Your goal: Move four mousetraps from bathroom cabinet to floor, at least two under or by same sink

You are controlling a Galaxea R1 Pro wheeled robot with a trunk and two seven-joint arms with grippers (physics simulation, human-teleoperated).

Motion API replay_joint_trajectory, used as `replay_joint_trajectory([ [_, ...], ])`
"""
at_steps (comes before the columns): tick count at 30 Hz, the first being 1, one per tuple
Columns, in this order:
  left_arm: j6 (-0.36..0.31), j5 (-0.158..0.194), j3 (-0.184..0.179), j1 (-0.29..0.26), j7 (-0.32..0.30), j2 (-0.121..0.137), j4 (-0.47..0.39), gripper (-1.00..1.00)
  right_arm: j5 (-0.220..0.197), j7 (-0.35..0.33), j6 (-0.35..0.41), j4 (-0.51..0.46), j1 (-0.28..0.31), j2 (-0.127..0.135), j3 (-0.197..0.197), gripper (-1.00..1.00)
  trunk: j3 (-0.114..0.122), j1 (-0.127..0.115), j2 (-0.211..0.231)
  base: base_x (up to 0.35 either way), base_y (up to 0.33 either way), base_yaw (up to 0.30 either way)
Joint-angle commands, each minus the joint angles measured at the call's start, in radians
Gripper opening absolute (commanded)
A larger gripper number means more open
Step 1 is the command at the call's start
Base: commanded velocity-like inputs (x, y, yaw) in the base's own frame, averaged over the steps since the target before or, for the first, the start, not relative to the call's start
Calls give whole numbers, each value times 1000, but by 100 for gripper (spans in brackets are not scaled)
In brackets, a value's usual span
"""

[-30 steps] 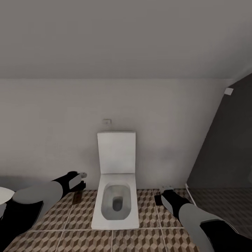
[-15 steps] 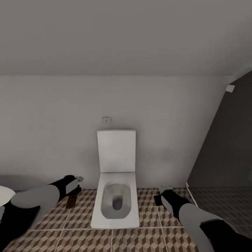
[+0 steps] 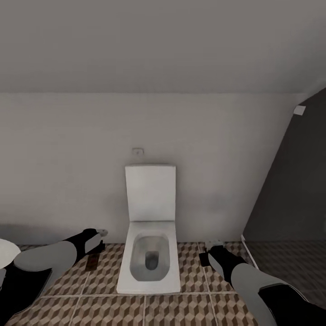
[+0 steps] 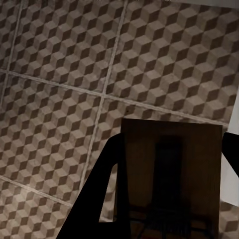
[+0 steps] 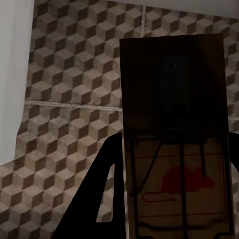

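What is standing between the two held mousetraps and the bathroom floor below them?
Nothing visible. In the wrist views the left mousetrap and the right mousetrap sit between the dark fingers over bare bathroom floor. The toilet stands between the two arms, beside them, not under either trap.

The room looks dim and grey, with no lamp in sight. The wall (image 3: 68,136) is pale in the middle and darker near the top. The toilet (image 3: 150,235) is the brightest thing, and soft grey shade lies on the wall on both sides of it. On the right, a dark panel (image 3: 294,190) sits in deep shade. The picture is a bit soft and fuzzy. In both wrist views the floor tiles (image 4: 59,59) are dull and the trap (image 5: 174,99) is very dark at its far end.
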State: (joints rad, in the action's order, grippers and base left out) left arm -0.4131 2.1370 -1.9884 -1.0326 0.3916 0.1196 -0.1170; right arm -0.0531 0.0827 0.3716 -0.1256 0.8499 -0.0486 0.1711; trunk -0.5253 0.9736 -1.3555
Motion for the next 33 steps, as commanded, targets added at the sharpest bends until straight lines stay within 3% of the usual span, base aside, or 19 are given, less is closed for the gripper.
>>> replay_joint_trajectory([
  [1,1,5,-4,-1,7,1,-4,-100,-7,3,6,-2,0,0,7,-100,-4,4,-8,0,0,0],
  [7,2,5,-4,-1,7,1,-4,-100,1,3,6,-2,0,-1,7,-100,-23,27,-50,0,0,0],
  [14,3,5,-4,-1,7,1,-4,-100,61,3,4,-2,0,-3,6,-100,-45,54,-99,0,0,0],
  [33,4,6,-4,-1,7,1,-3,-100,68,5,-22,0,-3,-8,6,-100,-105,127,-232,0,0,0],
])
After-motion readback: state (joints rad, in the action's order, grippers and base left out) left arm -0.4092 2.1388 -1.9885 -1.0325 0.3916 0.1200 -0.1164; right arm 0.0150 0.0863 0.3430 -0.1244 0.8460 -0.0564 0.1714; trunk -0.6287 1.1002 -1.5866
